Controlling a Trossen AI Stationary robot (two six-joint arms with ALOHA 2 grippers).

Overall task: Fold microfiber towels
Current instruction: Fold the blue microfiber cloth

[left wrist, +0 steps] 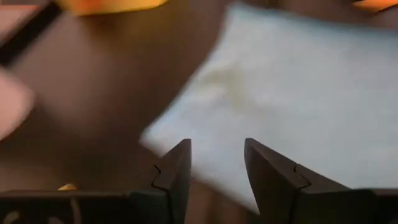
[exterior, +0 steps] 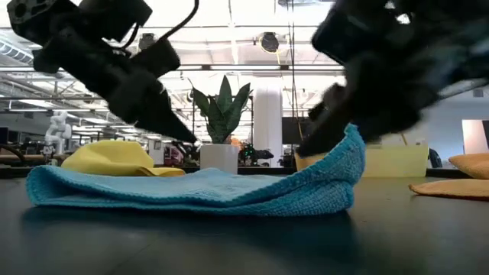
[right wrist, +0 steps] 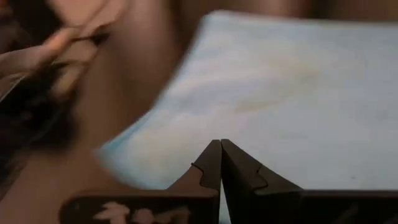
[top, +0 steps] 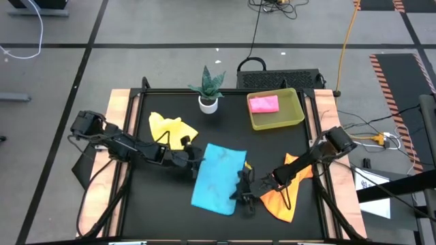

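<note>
Item: light blue towel (top: 218, 177), spread at the table's middle between the yellow towel (top: 170, 128) and the orange towel (top: 286, 190) (the pink one (top: 263, 103) sits in the tray (top: 294, 120)). Left gripper (top: 193, 162) hovers at its far-left corner, jaws parted and empty; right gripper (top: 243, 185), jaws shut, hovers empty at the right edge. Best practice, I judge: pinch both corners squarely before drawing the edge across.

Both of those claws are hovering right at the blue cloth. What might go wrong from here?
1. The right gripper is shut at the edge of the light blue microfiber towel, lifting it; the cloth might slip free.
2. The left gripper is open at the opposite edge; closing off-target, it may miss or bunch the cloth.
3. The orange microfiber towel lies under the right arm and could get dragged.
</note>
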